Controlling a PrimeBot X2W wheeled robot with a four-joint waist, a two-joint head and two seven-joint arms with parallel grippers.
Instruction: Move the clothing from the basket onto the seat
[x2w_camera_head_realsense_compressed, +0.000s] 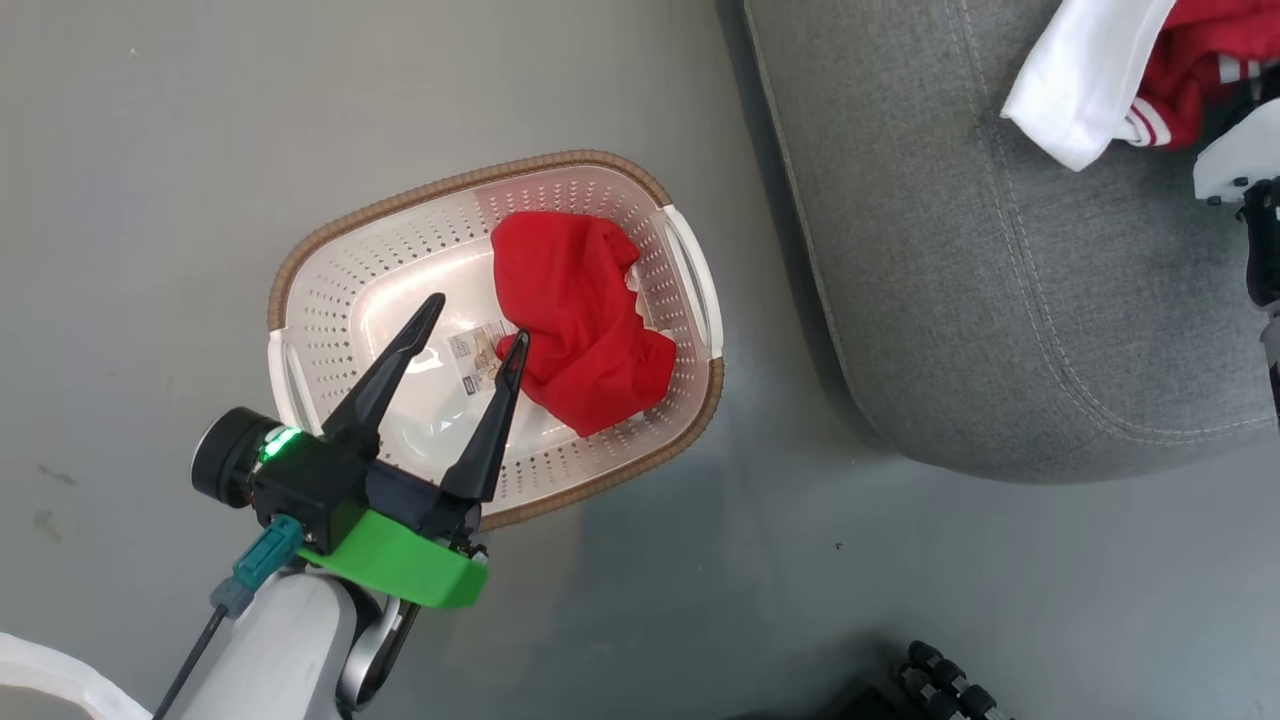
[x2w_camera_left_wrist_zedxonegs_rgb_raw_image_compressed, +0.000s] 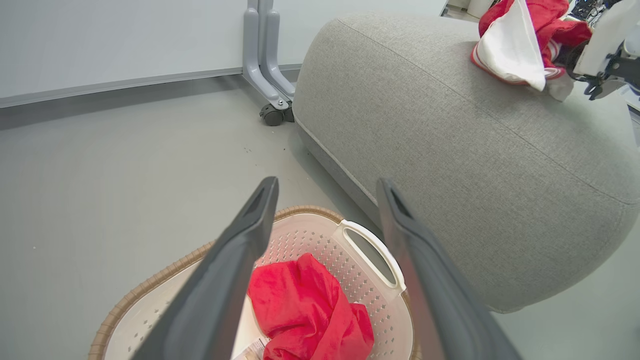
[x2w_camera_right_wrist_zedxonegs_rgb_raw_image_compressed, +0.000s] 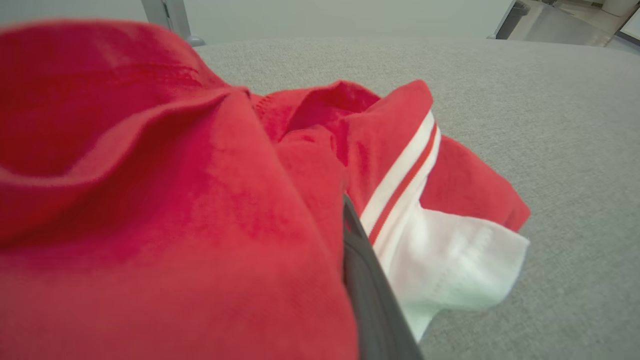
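I'm hovering the left gripper (x2w_camera_head_realsense_compressed: 478, 318), spread wide, over the basket (x2w_camera_head_realsense_compressed: 340, 280), with the red garment (x2w_camera_head_realsense_compressed: 580, 320) inside lying beside one fingertip. The right gripper (x2w_camera_right_wrist_zedxonegs_rgb_raw_image_compressed: 352, 225) is clamping the striped garment (x2w_camera_right_wrist_zedxonegs_rgb_raw_image_compressed: 200, 225) on the seat (x2w_camera_head_realsense_compressed: 950, 250).

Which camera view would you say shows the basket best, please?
The head view: it looks down on the basket, showing nearly all its rim, both handles and the red garment inside. The left wrist view catches one end with one handle. The right wrist view faces the seat.
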